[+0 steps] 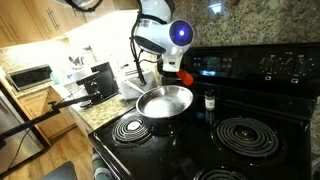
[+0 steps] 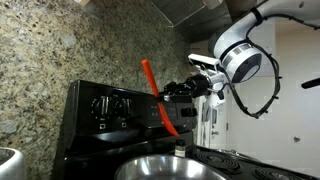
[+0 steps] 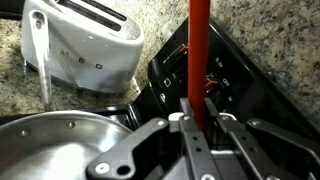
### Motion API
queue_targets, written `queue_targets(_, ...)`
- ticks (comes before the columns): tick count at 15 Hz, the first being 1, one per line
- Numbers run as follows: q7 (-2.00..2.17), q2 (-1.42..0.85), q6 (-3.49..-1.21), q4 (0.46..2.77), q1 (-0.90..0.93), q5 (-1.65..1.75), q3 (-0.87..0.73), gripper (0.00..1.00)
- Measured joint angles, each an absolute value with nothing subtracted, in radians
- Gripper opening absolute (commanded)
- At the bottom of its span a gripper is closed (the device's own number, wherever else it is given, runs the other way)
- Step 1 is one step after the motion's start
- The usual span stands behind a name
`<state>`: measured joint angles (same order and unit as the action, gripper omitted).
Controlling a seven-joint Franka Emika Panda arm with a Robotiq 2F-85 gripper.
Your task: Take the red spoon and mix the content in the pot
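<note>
"The red spoon [image 2: 157, 95], was it picked up?"
"Yes. The gripper [image 2: 178, 92] was clamped on it, holding it tilted in the air above the pot [image 1: 165, 101]."
"And the mixing?"
"Not yet begun, I judged."

Mid-frame, the pot [image 1: 165, 100] lies open from above. Just right of it stands a small dark jar [image 1: 209, 101]; the stove's control panel [image 1: 245, 66] walls off the back.
</note>
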<state>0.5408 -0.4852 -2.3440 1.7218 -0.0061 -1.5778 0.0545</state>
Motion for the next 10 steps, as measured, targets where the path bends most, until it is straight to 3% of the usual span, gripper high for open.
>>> queue_targets(2, 0.538, -0.484, -2.345, 1.725, -0.006, -1.578, 0.054, 0.16)
queue_targets(3, 0.538, -0.484, -2.345, 1.726, -0.006, -1.578, 0.054, 0.04)
queue_targets(10, 0.438, -0.489, -2.501, 1.726, 0.007, -1.600, 0.053, 0.04)
